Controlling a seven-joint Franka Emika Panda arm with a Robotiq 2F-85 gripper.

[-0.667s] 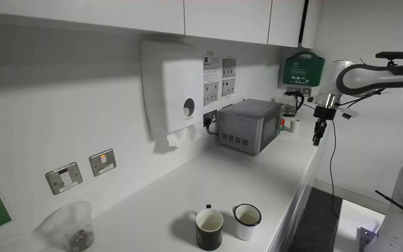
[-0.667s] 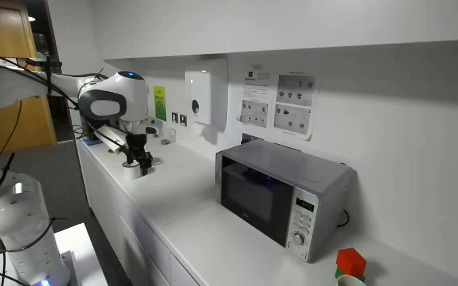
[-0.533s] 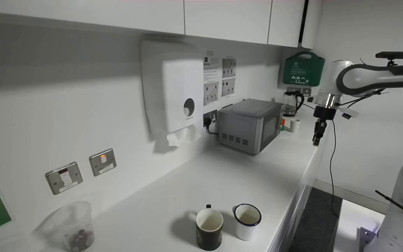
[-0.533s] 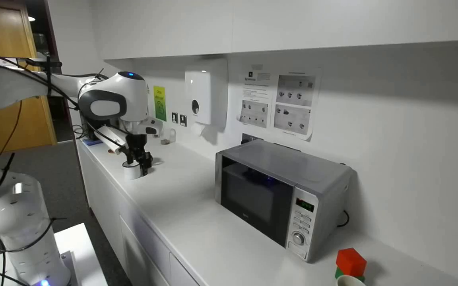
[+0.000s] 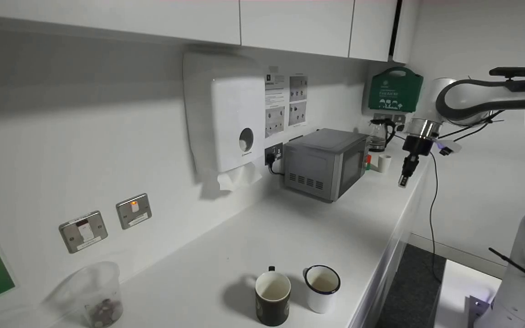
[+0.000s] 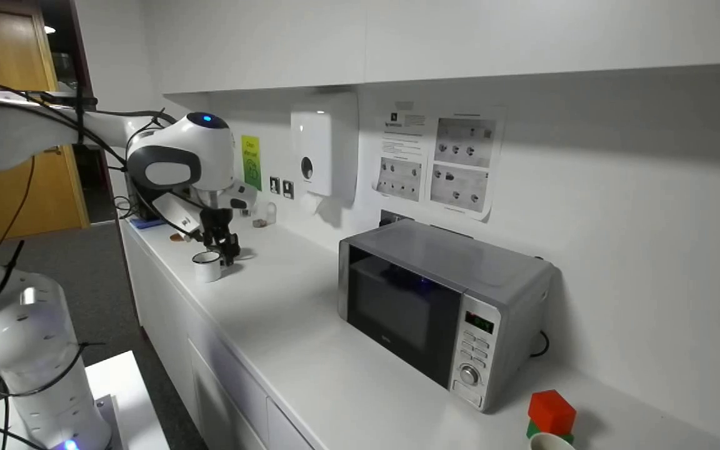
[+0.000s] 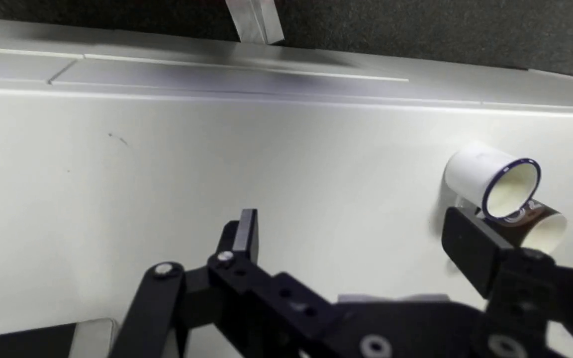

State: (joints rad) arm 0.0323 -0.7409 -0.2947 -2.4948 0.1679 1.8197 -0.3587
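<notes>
A: How's the gripper [image 7: 351, 226] standing?
B: Its 2 fingers are spread wide, and the white counter [image 7: 336, 164] shows through the gap. In an exterior view it hangs at a tilt, up in the air near the counter's front edge.
A: Near the white mug [image 7: 470, 171] or the dark mug [image 7: 518, 228]?
B: In the wrist view a finger hides part of the dark mug, but in an exterior view both are well apart from it.
A: So where are those 2?
B: The white mug, with a dark blue rim, is upright on the counter close to the front edge. The dark mug is upright just beside it, toward the wall [image 5: 176, 205].
A: What's around them?
B: Near the wall, a clear cup [image 5: 103, 291] with something dark in the bottom; I can't tell what. Above are 2 metal switch plates [image 5: 133, 218], 1 lit orange.
A: And the other way?
B: A paper towel dispenser [image 5: 239, 118] on the wall, then a grey microwave [image 5: 315, 166] on the counter, its door facing the front edge.
A: Past that?
B: A small white cup [image 5: 383, 164], just beside a red block [image 6: 552, 412] stacked on a green block [image 6: 532, 430]. Near those, a glass kettle [image 5: 376, 139] with a black handle, and higher up a green case [image 5: 395, 91].
</notes>
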